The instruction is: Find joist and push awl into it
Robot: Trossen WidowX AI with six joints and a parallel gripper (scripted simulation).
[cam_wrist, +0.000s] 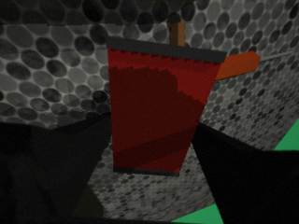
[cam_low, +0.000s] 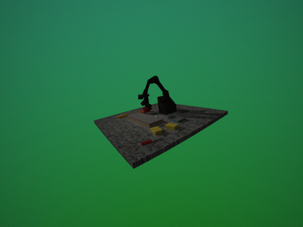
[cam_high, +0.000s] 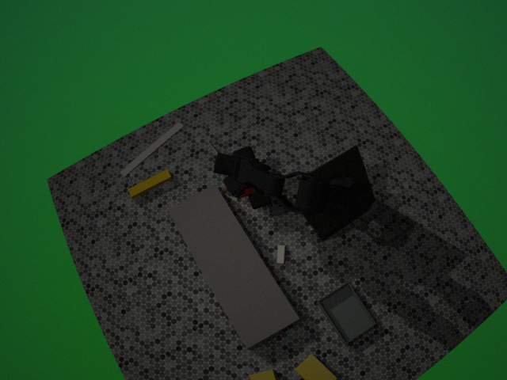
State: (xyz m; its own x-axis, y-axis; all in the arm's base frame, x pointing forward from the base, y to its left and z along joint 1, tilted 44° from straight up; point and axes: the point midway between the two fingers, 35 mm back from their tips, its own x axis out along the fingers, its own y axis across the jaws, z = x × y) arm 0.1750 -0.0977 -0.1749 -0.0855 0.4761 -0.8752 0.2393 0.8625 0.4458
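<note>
Arched arm; claw (cam_wrist: 151, 140) grips stud finder (cam_wrist: 156, 109)

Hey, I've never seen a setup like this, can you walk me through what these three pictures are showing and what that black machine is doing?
The black machine is a robot arm on a dark base block; its clamp-like end is the gripper. One picture looks down from above, one stands far off to the side, and one sits on the arm's wrist, looking past the gripper's fingers.

On the speckled table lie a long grey floor panel, a shallow tray, several yellow blocks, a thin pale strip, a small white piece, and a red-handled tool near the front edge.

The gripper is shut on a red boxy tool, probably the stud finder, near the panel's far end. An orange piece shows behind it.
</note>
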